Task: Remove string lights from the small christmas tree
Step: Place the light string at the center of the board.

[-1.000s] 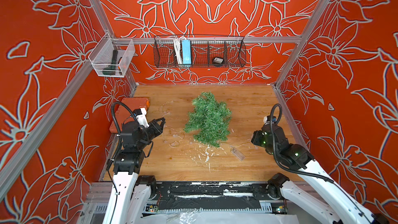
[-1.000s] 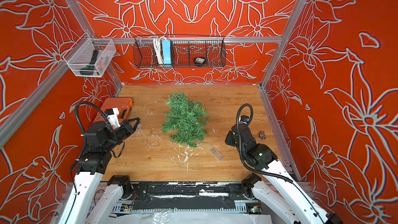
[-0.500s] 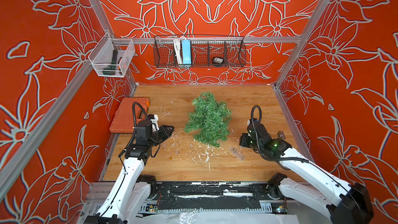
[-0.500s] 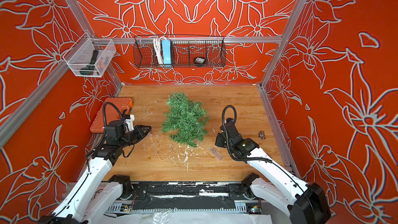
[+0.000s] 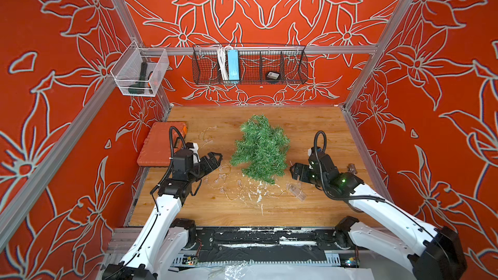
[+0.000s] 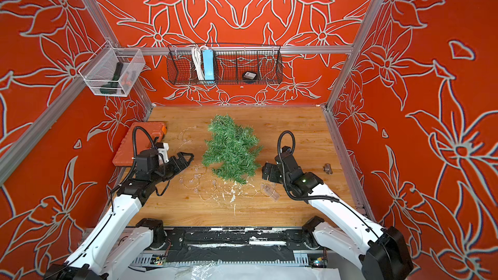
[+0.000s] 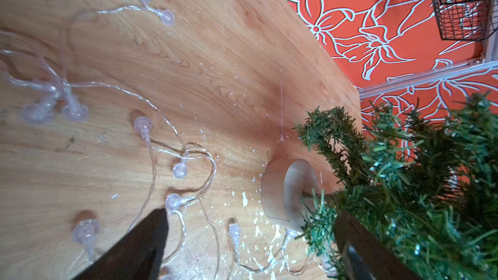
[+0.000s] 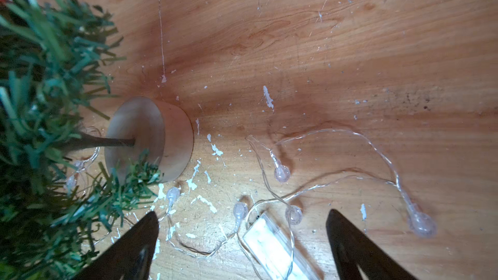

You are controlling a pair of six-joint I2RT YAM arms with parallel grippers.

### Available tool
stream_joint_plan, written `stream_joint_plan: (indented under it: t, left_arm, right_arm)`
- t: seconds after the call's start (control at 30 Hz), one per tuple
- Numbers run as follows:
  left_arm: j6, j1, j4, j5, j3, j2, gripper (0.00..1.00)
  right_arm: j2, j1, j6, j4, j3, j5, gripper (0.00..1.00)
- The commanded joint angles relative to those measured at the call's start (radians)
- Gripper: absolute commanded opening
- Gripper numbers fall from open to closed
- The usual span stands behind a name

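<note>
Against the view a second earlier, both arms are found advanced to flank the small christmas tree [image 5: 260, 152], which is seen standing upright mid-table and unmoved. The left gripper [image 5: 215, 160] and right gripper [image 5: 294, 171], closed then, are now spread wide, and nothing is held. The string lights [image 5: 229, 181] are observed loose on the table [image 5: 310, 130], on the left arm's side and in front of the tree. The battery box [image 5: 296, 192] is noted near the right gripper. A few bulbs [image 8: 78, 165] are seen under needles beside the wooden base [image 8: 161, 141]. Removal is judged nearly finished, with that strand possibly caught.
</note>
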Motion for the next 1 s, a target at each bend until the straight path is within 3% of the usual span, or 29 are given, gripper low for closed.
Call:
stream_joint_plan:
  t: [0.0,0.27,0.43,0.63,0.77,0.97]
  left_arm:
    - [0.007,-0.003,-0.017,-0.090,0.052,-0.021,0.95]
    - [-0.018,-0.003,0.059,-0.470,0.079,-0.069,0.98]
    - [0.114,-0.002,0.278,-0.608,0.043,0.018,0.98]
    - [0.357,-0.003,0.628,-0.745,-0.141,0.041,0.98]
    - [0.513,-0.003,0.735,-0.748,-0.211,0.119,0.98]
    - [0.549,0.000,1.020,-0.618,-0.299,0.282,0.99]
  right_arm:
    - [-0.030,-0.002,0.009,-0.041,0.047,0.090,0.98]
    - [-0.089,-0.048,-0.031,-0.152,0.183,0.284,0.98]
    - [-0.109,-0.148,-0.012,-0.121,0.200,0.278,0.98]
    - [-0.157,-0.162,-0.036,-0.059,0.167,0.370,0.98]
    - [-0.182,-0.164,-0.030,-0.004,0.118,0.354,0.98]
    - [-0.166,-0.170,-0.042,0.006,0.094,0.377,0.98]
